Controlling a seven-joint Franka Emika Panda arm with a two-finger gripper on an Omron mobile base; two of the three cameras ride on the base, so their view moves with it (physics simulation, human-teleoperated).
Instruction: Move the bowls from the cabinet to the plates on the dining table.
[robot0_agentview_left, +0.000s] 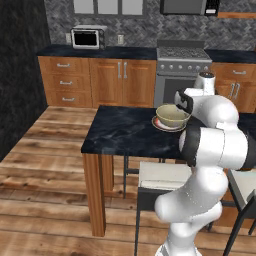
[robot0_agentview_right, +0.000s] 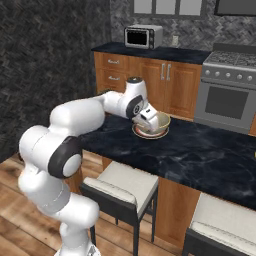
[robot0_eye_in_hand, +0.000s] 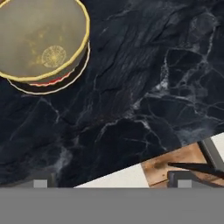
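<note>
Bowl (robot0_agentview_left: 172, 115): deep, round, glazed, yellowish-tan, yellow rim; sits on a flat round plate (robot0_agentview_left: 161, 125) on the table (robot0_agentview_left: 125, 135), a black white-veined marble slab over orange-brown wood. Gripper (robot0_agentview_right: 150, 118): just beside the bowl, jaws apart, holding nothing. Stools (robot0_agentview_right: 122, 186): cream-cushioned, dark-framed, at the table's near edge. Toaster oven (robot0_agentview_left: 87, 37): on the wall counter.

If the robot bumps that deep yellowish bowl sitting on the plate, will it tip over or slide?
The deep yellowish glazed bowl would probably slide, not tip: it looks wide and low. Its shiny glaze suggests a slippery, breakable surface. The flat round plate under it is barely wider, so a hard bump might push it onto the black marble table.
</note>
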